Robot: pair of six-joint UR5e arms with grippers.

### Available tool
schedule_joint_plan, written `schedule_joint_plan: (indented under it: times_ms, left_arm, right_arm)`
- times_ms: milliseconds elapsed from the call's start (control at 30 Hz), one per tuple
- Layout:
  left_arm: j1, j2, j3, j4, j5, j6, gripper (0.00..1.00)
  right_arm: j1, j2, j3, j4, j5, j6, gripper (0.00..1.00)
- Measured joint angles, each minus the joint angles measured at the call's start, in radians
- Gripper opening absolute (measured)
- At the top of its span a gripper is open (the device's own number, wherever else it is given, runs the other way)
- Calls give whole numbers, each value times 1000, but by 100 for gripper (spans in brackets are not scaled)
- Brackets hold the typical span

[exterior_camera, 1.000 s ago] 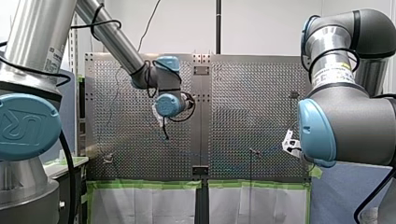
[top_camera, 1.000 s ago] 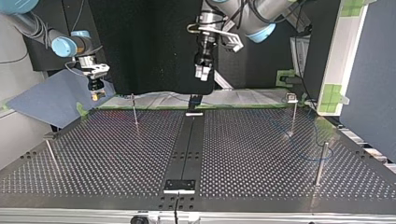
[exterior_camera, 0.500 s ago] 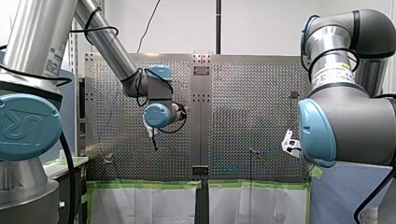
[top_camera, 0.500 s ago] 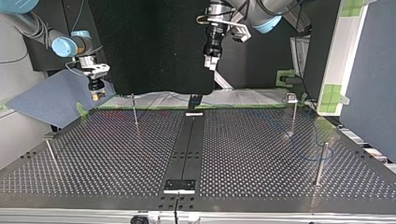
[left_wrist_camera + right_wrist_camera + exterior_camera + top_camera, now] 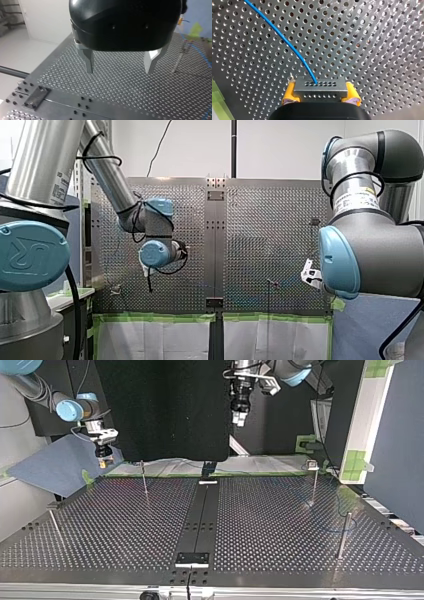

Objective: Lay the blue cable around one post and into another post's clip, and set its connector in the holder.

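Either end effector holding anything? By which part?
Right end effector clamps the metal connector by its two short sides; the blue cable runs out of it. Left end effector is open, holding nothing.

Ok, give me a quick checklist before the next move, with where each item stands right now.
1. Hold of right gripper on connector: ok, yellow pads clamp both its ends.
2. Joint of blue cable and connector: ok, it runs out of the connector's face.
3. Readiness of left gripper: ok, fingers open, nothing between them.
4. Clearance of left gripper over table: ok, it hangs above it in the top view.
5. Connector seated: not ok, the right gripper holds it.
6. Cable round a post: cannot tell, too faint there.
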State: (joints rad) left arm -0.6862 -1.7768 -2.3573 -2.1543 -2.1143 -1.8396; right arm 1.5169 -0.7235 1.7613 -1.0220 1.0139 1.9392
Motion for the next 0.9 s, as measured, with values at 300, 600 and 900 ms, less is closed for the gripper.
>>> schedule_joint_plan:
  times_ms: [300, 600, 900]
  left_arm:
    - [9, 0, -75, 3, 4, 0, 100]
    - [17, 0, -132, 11, 0, 0, 100]
    - [27, 0, -134, 69, 0, -5, 100]
  right_arm:
    - [1, 0, -22, 32, 4, -6, 0]
    - [1, 0, -43, 74, 12, -35, 0]
    - [1, -1, -60, 112, 20, -70, 0]
